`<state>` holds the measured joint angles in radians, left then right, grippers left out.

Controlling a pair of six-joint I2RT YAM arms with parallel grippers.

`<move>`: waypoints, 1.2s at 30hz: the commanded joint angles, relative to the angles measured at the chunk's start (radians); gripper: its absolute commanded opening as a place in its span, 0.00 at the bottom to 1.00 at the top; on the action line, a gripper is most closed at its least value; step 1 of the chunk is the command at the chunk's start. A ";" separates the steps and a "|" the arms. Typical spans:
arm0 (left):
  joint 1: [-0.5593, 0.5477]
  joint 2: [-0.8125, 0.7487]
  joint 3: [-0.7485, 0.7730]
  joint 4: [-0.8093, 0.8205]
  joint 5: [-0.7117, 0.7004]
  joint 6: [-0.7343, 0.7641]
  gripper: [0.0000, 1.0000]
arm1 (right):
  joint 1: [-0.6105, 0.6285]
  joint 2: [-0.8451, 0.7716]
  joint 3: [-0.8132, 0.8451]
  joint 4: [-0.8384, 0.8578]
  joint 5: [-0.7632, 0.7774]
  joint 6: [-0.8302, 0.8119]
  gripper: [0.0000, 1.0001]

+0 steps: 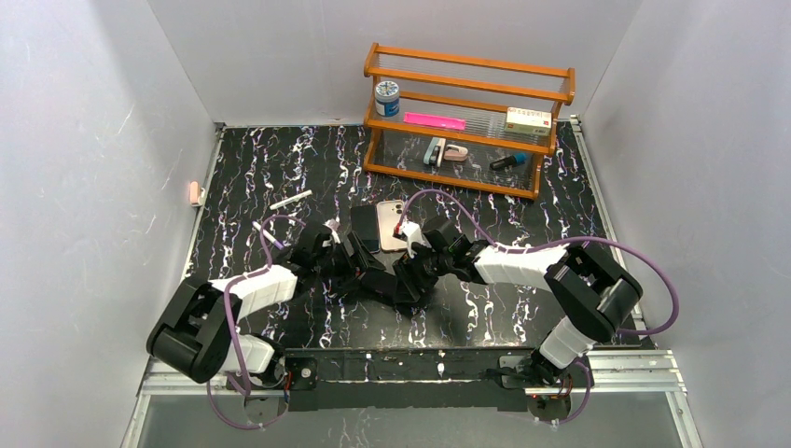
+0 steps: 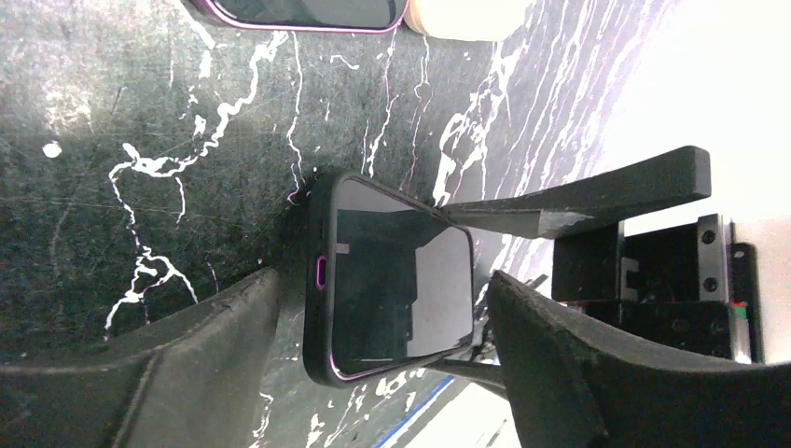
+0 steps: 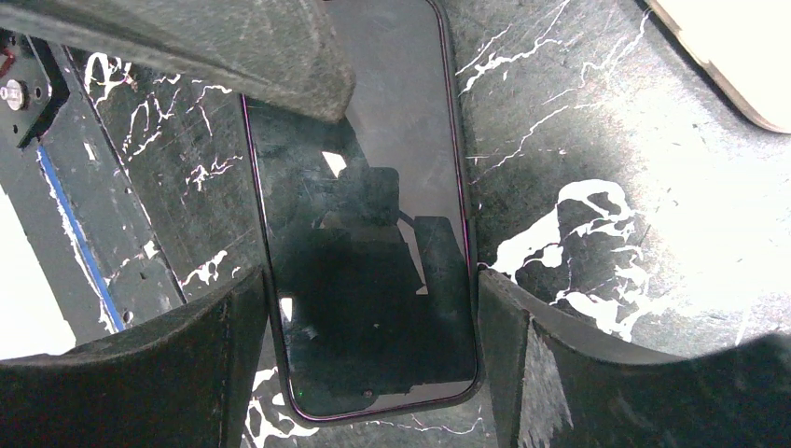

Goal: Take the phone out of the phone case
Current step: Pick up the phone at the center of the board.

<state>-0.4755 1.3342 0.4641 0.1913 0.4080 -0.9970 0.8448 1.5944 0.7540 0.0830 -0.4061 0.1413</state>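
Black marbled surface, veined white and purple, sits boxed in by plain white walls, with a wooden rack at the far edge. Mid-surface the phone lies screen up inside its dark phone case. The right gripper has its jaws pressed against both long edges of the case, while the left gripper holds its jaws wide astride it, a sliver clear.

My black marbled table carries a wooden rack at the far edge, dark phone, pinkish phone, white stick and cased phone.
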 commanded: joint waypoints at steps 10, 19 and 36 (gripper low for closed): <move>-0.005 0.015 -0.098 0.235 -0.026 -0.241 0.25 | 0.006 -0.020 -0.033 0.094 -0.037 -0.023 0.01; -0.005 -0.110 -0.150 0.309 -0.070 -0.349 0.00 | 0.006 -0.085 -0.050 0.138 0.013 0.014 0.16; -0.005 -0.383 -0.234 0.530 -0.354 -0.555 0.00 | -0.001 -0.523 -0.193 0.331 0.468 0.356 0.96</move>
<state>-0.4843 1.0176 0.2375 0.6296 0.2031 -1.5051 0.8501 1.1610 0.6090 0.2756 -0.1276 0.3260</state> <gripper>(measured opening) 0.099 0.928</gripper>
